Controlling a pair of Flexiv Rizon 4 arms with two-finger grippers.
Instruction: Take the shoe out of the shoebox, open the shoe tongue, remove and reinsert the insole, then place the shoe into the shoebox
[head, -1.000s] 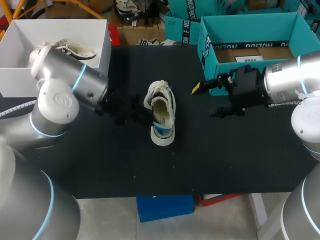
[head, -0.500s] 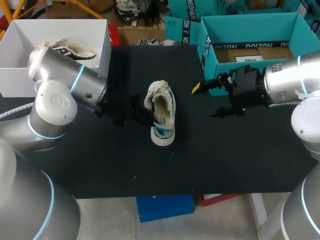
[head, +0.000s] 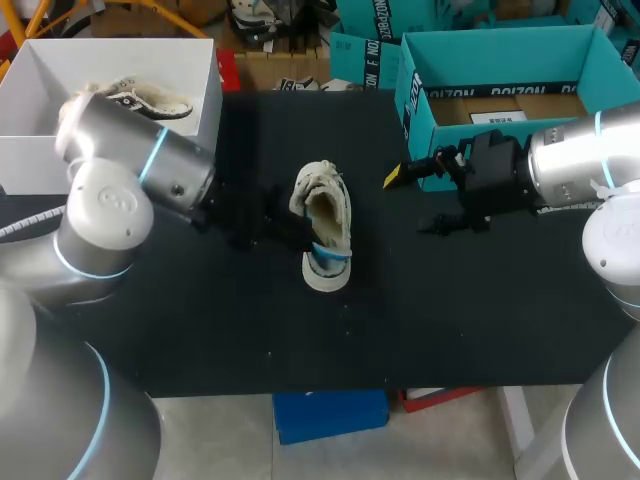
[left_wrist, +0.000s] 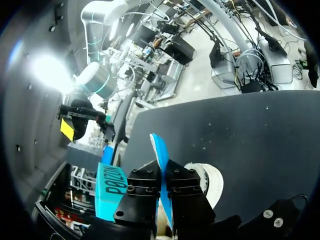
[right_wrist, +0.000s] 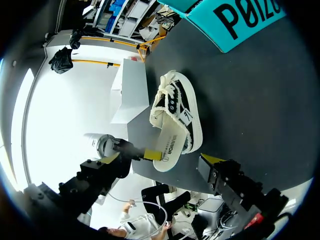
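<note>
- Head view: a matte black table top (head: 450, 310) carries an open white cardboard shoebox (head: 205, 90) at its far left corner, with a second cream shoe (head: 150, 100) lying inside. An open teal cardboard shoebox (head: 420, 100) stands at the far right.
- Mid-table lies a cream canvas shoe (head: 322, 205) with frayed edges, upright on its sole, toe towards the far edge. A thin blue insole (head: 330, 251) shows at its heel opening.
- The left arm comes in low across the table, and its left gripper (head: 292, 237) is at the shoe's left side. The right gripper (head: 415, 203) hovers near the teal shoebox, well apart from the shoe.
- Left wrist view: the left gripper (left_wrist: 162, 182) is clenched on the blue insole (left_wrist: 160, 150), which stands on edge between the black fingers. The shoe's pale rim (left_wrist: 206, 179) is just beneath. The right gripper (left_wrist: 82, 120) hangs beyond, above the teal shoebox (left_wrist: 107, 192).
- Right wrist view: the right gripper (right_wrist: 161, 160) is released, holding nothing. Ahead lies the shoe (right_wrist: 175, 115), showing black side panels and white laces. The left gripper's yellow tip (right_wrist: 150, 154) touches the insole's raised end.
</note>
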